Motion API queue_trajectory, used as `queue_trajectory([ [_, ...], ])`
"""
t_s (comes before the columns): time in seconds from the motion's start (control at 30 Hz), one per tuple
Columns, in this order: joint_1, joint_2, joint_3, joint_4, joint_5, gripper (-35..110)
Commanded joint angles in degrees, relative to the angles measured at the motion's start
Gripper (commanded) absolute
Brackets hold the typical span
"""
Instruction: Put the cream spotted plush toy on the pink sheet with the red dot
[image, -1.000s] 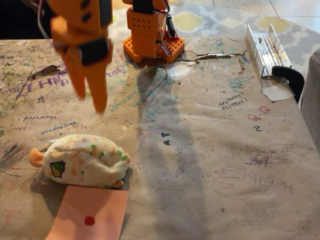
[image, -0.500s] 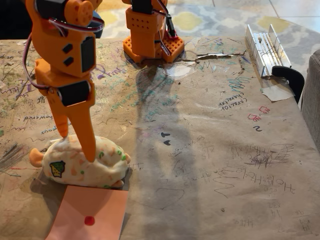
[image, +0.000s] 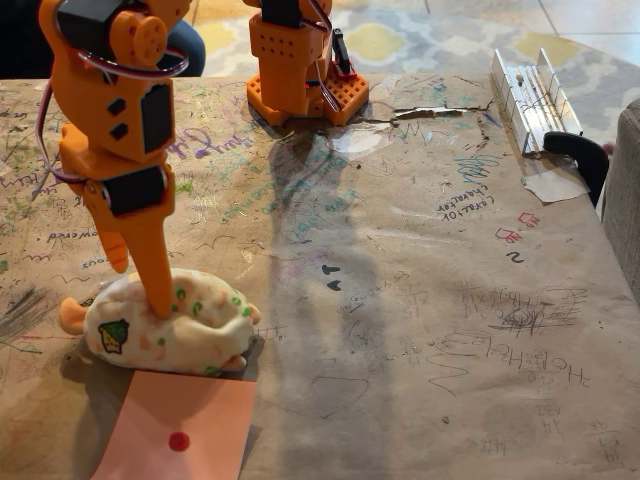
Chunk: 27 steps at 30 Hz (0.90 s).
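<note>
Jaws first: the orange gripper (image: 140, 285) points straight down at the left of the fixed view, its two prongs spread, one sunk into the crown of the cream spotted plush toy (image: 165, 328) and the other ending near the toy's far left shoulder. Whether they have bitten into the fabric or merely straddle it I cannot tell; they look apart rather than pinched. The toy lies directly under them on the brown paper-covered worktop (image: 420, 300), its long axis running left to right across the picture, an orange nub at the left end and a green-yellow patch on the near face.

Just below the toy, towards the camera, sits the pink sheet with the red dot (image: 180, 440). The toy's lower edge touches or slightly overlaps the sheet's top edge, while the dot itself is clear of it. So the coming move turns on a short carry towards the camera, roughly crosswise to the toy's long axis, once the grip is made.

Further right stands the arm's orange base (image: 300, 65) at the far edge, with its shadow falling down the middle of the paper. The paper is covered in pen scribbles; most are too loose to read, though a "2" and some red marks show right of centre. At the far right lies a metal hinge-like bracket (image: 530, 95) beside a black clamp (image: 585, 155).
</note>
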Motion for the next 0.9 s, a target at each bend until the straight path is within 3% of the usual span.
queue_trajectory([
  [0.0,0.4,0.1,-2.1,-0.5,0.3,28],
  [0.1,0.2,-1.8,-4.0,-1.6,2.2,21],
  [0.2,-0.2,-3.9,-6.4,-1.5,4.4,0],
  [0.4,-0.4,1.5,-2.8,-0.9,3.8,0],
  [0.53,-2.2,16.4,6.9,-3.3,6.8,0],
  [0.87,-14.0,72.7,43.5,-24.0,25.6,0],
])
